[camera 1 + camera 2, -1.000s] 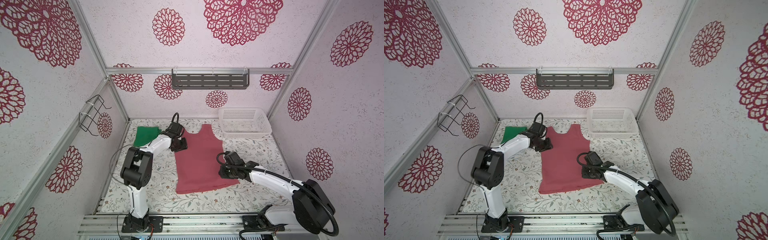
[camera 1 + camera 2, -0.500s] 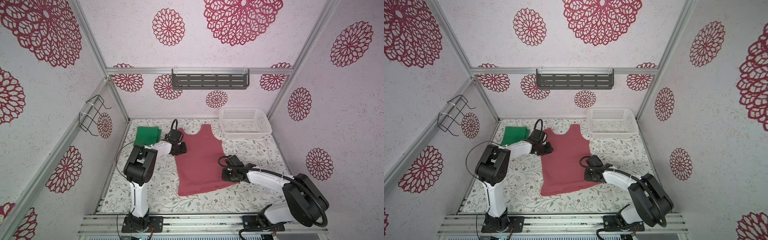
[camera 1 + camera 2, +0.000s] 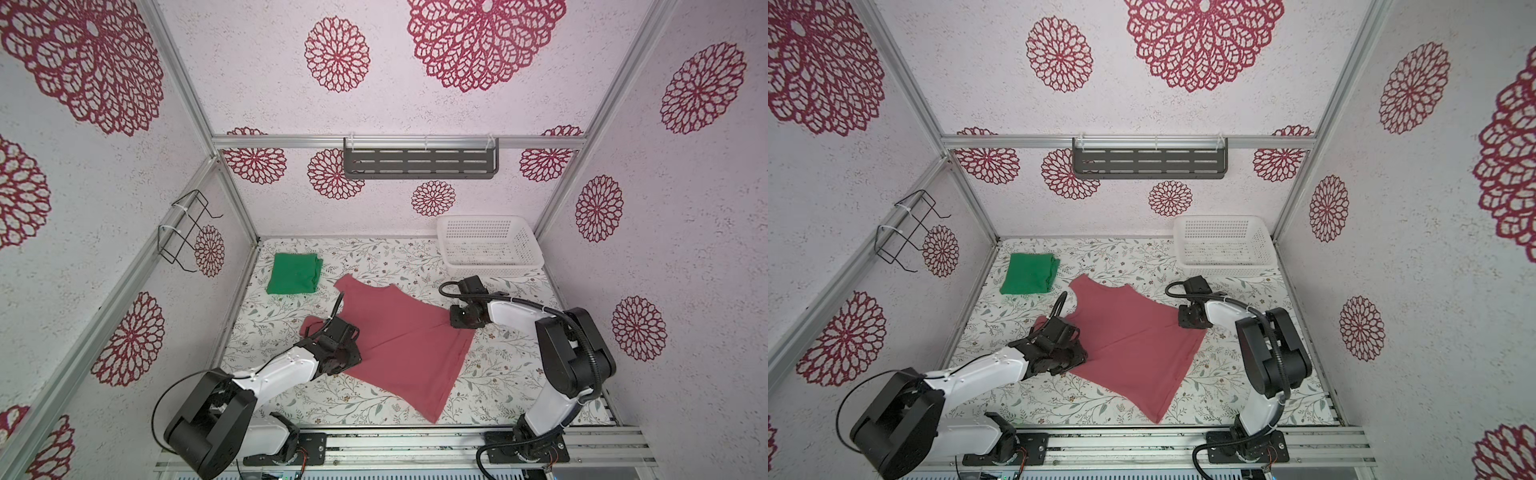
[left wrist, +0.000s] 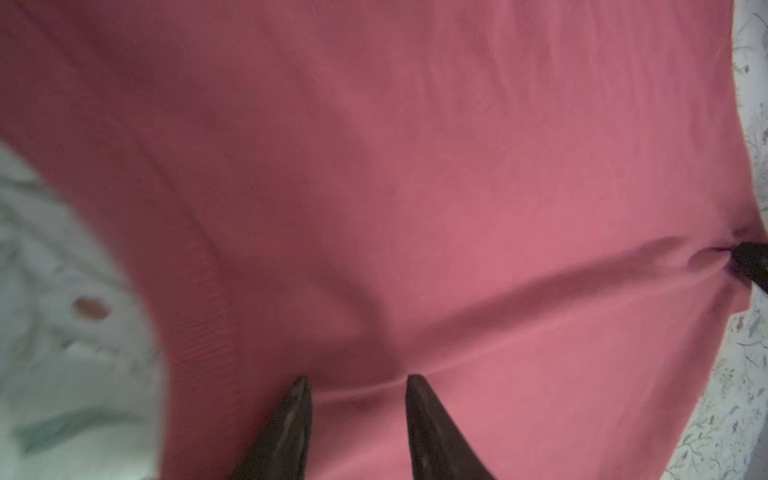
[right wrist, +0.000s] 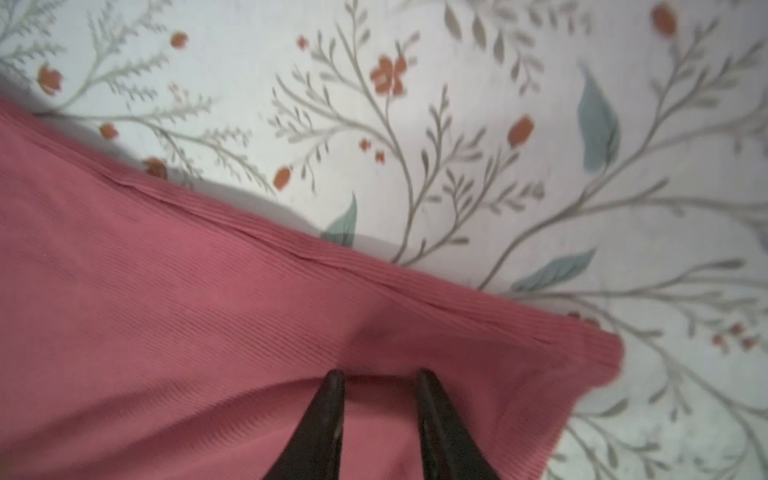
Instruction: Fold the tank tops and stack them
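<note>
- The red tank top lies spread but askew across the middle of the floral table cover in both top views, one hem corner toward the lower centre. The green tank top sits folded at upper left, well apart from it.
- The left gripper and right gripper each stand part-way open. Their tips are down on opposite side edges of the red top, with a ridge of cloth between the fingers. Whether they pinch or merely press, I cannot tell.
- The likely step is squaring the red top for folding. Move both arms together and low, keeping the crease between them taut without stretching, so the strap does not curl under.
- In the top views each gripper's body covers its tips, and the left arm covers part of the red top's edge. The left wrist view is blurred. The green top's layers cannot be counted.
</note>
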